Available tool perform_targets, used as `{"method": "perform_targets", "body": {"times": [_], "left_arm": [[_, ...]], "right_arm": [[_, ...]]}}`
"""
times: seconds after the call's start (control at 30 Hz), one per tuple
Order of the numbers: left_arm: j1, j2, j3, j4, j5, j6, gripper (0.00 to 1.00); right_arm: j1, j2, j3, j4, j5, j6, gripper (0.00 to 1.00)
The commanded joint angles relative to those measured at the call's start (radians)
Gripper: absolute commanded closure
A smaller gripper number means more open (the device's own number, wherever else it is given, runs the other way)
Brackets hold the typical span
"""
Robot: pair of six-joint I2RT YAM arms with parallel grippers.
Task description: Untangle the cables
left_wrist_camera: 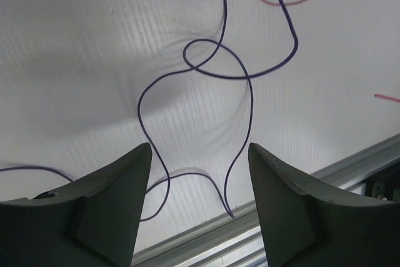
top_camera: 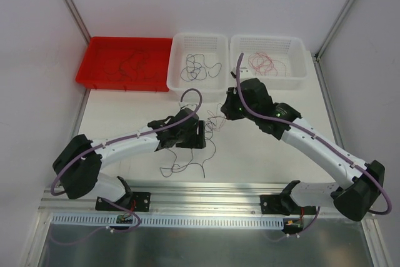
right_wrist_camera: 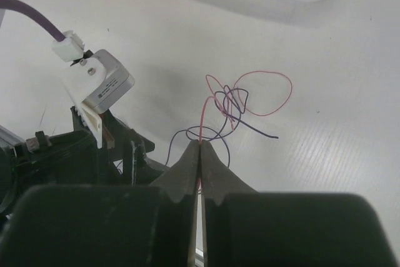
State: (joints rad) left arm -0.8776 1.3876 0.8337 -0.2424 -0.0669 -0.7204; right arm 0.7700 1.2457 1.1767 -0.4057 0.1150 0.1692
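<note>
A small tangle of red and dark purple cables [top_camera: 215, 122] lies on the white table between both grippers. My right gripper [right_wrist_camera: 200, 144] is shut on a red cable [right_wrist_camera: 205, 114] that rises from the tangle [right_wrist_camera: 240, 98]; in the top view the right gripper [top_camera: 225, 111] sits just right of the knot. My left gripper [left_wrist_camera: 200, 154] is open, hovering over a looping purple cable [left_wrist_camera: 212, 67] that lies on the table untouched. In the top view the left gripper [top_camera: 201, 134] is just left of the tangle. A loose dark cable [top_camera: 187, 167] trails toward the near edge.
At the back stand a red tray [top_camera: 100, 51] with dark wires, a white basket [top_camera: 178, 42] with dark wires, and a white basket [top_camera: 300, 45] with red wires. An aluminium rail [top_camera: 200, 193] runs along the near edge. The left arm's camera [right_wrist_camera: 94, 82] is close to my right fingers.
</note>
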Motion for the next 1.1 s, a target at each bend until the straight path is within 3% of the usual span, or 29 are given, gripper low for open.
{"method": "perform_targets", "body": {"times": [0.0,0.17,0.4,0.5,0.53,0.6,0.67,0.87,1.07], "left_arm": [[-0.009,0.051,0.054,0.052,-0.048,0.044,0.37],[-0.009,0.106,0.061,0.170,-0.099,0.075,0.41],[-0.011,0.177,0.053,0.367,-0.100,0.251,0.49],[-0.014,0.180,0.045,0.420,-0.076,0.288,0.58],[-0.014,0.179,0.044,0.428,-0.071,0.292,0.63],[-0.015,0.163,0.030,0.431,-0.083,0.302,0.89],[-0.014,0.133,0.012,0.422,-0.108,0.305,1.00],[0.009,-0.070,-0.079,0.316,-0.269,0.289,1.00],[0.159,-0.315,-0.134,0.169,-0.274,0.214,1.00]], "right_arm": [[0.005,-0.049,-0.008,-0.018,0.020,-0.022,0.99],[0.003,-0.074,-0.023,-0.016,0.015,-0.017,0.99],[0.003,-0.101,-0.034,-0.012,-0.011,-0.008,0.99],[0.003,-0.111,-0.035,-0.013,-0.012,-0.011,0.99],[0.003,-0.115,-0.037,-0.015,-0.009,-0.014,0.99],[0.003,-0.121,-0.038,-0.030,0.018,-0.025,0.99],[0.002,-0.146,-0.038,-0.068,0.063,-0.048,0.99],[-0.063,-0.238,-0.058,-0.199,0.280,-0.094,0.99],[-0.215,-0.344,-0.091,-0.257,0.269,-0.099,0.99]]}}
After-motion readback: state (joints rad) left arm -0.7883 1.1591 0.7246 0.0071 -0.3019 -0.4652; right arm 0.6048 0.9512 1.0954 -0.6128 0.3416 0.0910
